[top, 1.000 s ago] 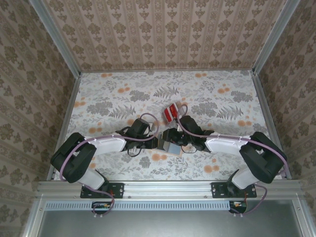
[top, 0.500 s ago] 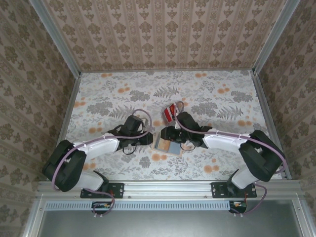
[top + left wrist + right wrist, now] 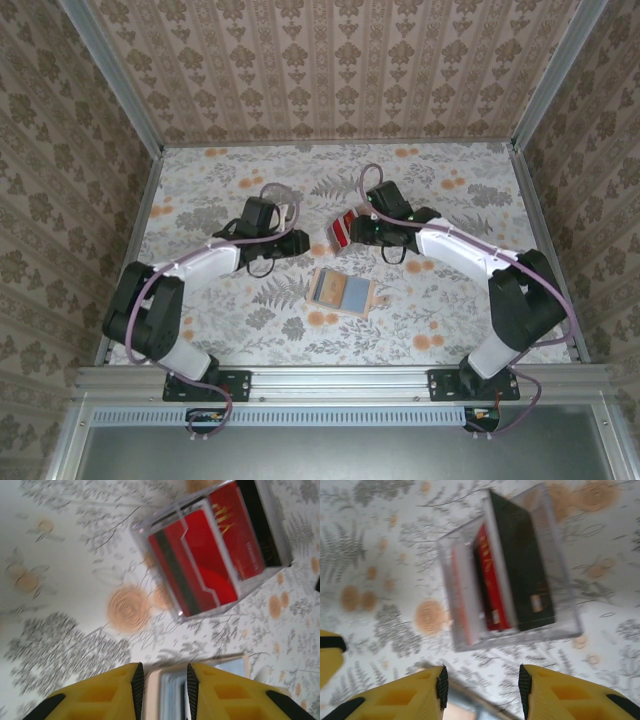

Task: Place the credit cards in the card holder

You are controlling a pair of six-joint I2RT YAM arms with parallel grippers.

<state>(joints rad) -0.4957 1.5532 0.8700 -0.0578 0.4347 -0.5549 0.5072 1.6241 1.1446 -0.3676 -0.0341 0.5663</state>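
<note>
Right fingers point(image 3: 415, 695) apart; credit cards point(image 3: 490, 587) beyond

No word, brand or number can be read anywhere. In the left wrist view the credit cards point(image 3: 200, 565) show gold marks at 1 o'clock and a pale line of print at 2 o'clock on a red face. Both are too blurred to read. In the right wrist view, gold marks on a red card near centre are equally illegible.
</note>
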